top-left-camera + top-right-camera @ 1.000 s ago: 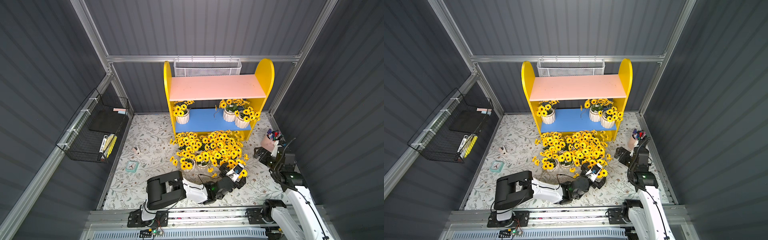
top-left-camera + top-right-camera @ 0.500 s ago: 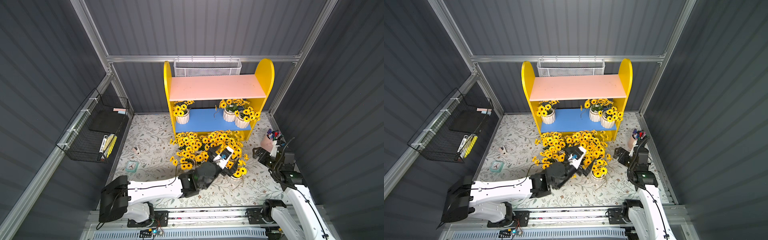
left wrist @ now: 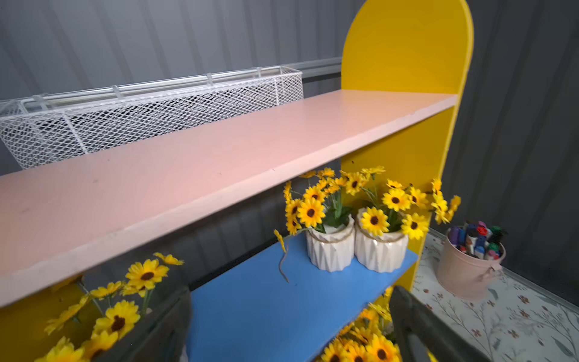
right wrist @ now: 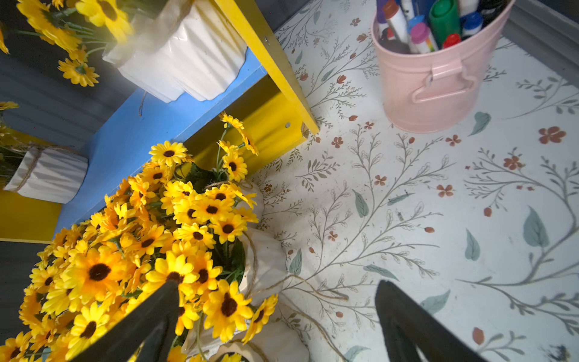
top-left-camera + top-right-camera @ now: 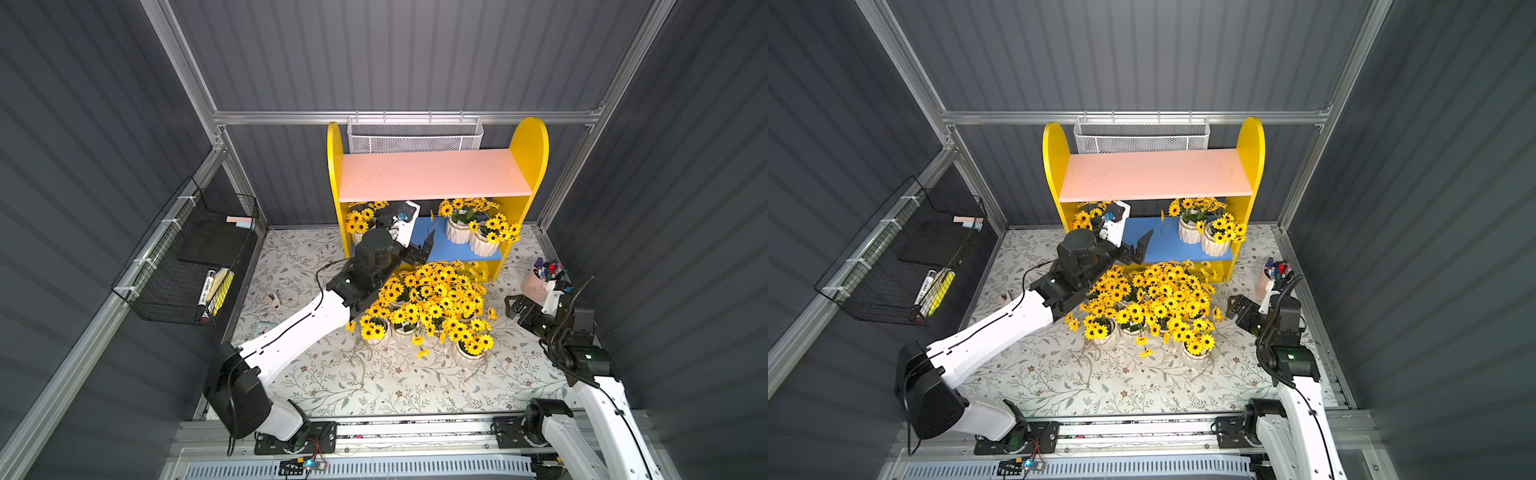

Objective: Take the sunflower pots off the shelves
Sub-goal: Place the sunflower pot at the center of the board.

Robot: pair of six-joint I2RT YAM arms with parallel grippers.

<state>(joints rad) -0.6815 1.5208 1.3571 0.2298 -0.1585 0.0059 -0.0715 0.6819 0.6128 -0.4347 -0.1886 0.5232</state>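
Two white ribbed sunflower pots (image 3: 330,250) standing ahead of left fingers (image 3: 416,326), those hanging wide, empty, right fingers (image 4: 404,316) gaping wide

The shelves (image 5: 528,143) stand upright, with yellow round-topped sides and a pink board (image 5: 432,174) above a blue board (image 5: 453,252). Three white ribbed sunflower pots (image 5: 457,230) stand upright on the blue board, one at its left end and two touching at its right. The others crowd together on the floor (image 5: 374,386) just in front.
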